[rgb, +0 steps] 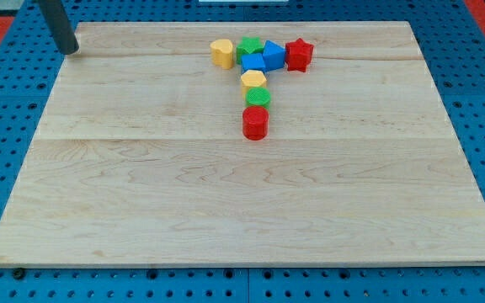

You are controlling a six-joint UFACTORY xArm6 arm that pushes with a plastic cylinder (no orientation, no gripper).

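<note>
Tip (71, 50) parked at top-left corner of wooden surface (141, 185), far left of yellow block (221, 53), touching nothing, no jaws on rod; T-shaped cluster right of it near top edge: green (247, 46), blue (273, 55), red star (299, 54), stem down to red cylinder (255, 123).

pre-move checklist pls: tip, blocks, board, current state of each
1. My tip visible: ok, at the board's top left corner.
2. Tip apart from all blocks: ok; nearest is the yellow block, well off to the view's right.
3. Blocks on the wooden board: ok, all eight.
4. Cluster compact: ok; the row from yellow block to red star, the column down to red cylinder.
5. Whether neighbouring blocks touch: cannot tell.
</note>
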